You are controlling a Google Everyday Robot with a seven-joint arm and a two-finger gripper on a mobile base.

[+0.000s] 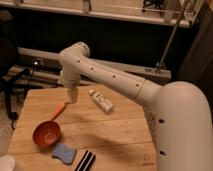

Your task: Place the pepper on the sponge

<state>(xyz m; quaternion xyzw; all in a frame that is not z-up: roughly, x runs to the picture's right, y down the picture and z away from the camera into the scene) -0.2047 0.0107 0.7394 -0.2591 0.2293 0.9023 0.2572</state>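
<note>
Background: dark room, pale ledge [40,54] running behind the bowl's side of the scene.
Tabletop [120,132]: light wooden boards, carrying everything below.
Landmark: round red-orange bowl [46,134], near the front left.
Pepper [59,110]: flat on the tabletop just behind the bowl, slanting away and to the right; near end close to the bowl's rim, contact impossible to tell.
Sponge [64,153]: light blue, flat, just in front of the bowl and slightly right; nothing on top, well short of the pepper, with the bowl between.
Gripper [72,95]: pointing down behind the bowl, well above the tabletop, showing in the picture by the pepper's far end; open or closed cannot be told, nor whether touching the pepper.
Arm [110,77]: white, reaching in from the right, above the tabletop behind the bowl.
Other things: white bottle [101,101] lying farther right behind the bowl; striped block [86,161] right of the sponge, in front of the bowl.
Handling, as a judgement: probably very light, smooth-skinned and a bit slippery, rounded enough to roll or pivot if nudged at one end.
Hold, as a judgement: across the narrow width near the thicker middle, not the thin tip; gentle squeeze, straight lift over the bowl's rim.
Risk: skidding into the bowl, or rolling off the small sponge on release.
</note>
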